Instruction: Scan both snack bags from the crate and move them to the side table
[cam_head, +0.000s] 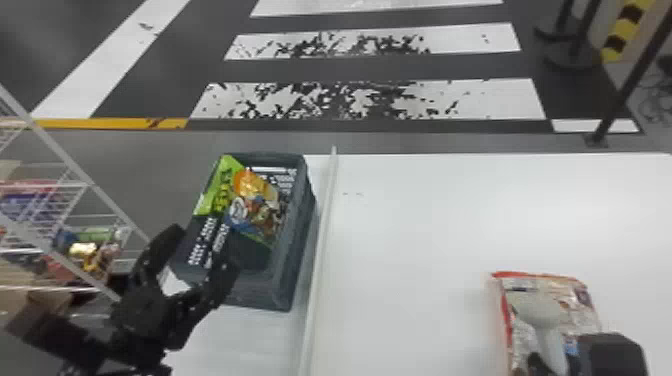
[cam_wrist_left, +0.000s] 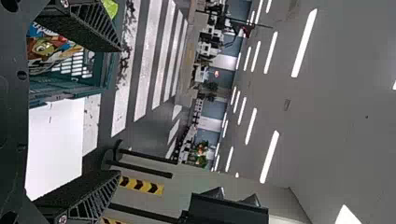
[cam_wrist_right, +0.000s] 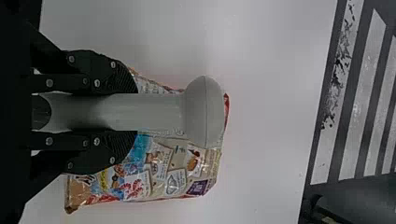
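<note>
Striped floor (cam_head: 350, 67) lies beyond the white surface (cam_head: 415, 225). My right hand (cam_wrist_right: 126, 112) grips the scanner (cam_wrist_right: 203, 112) above a snack bag (cam_wrist_right: 175, 172), near right; my left hand (cam_wrist_left: 117, 111) stands open by the left-side crate (cam_head: 295, 245), bags (cam_head: 257, 200) inside. Step judged: scanning. Next: set scanner down.

Bags (cam_head: 254, 192) in crate (cam_head: 295, 270), left; snack bag (cam_head: 585, 300) on table (cam_head: 425, 225), right

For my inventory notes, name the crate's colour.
Dark blue-grey in the head view; the crate shows best there.
</note>
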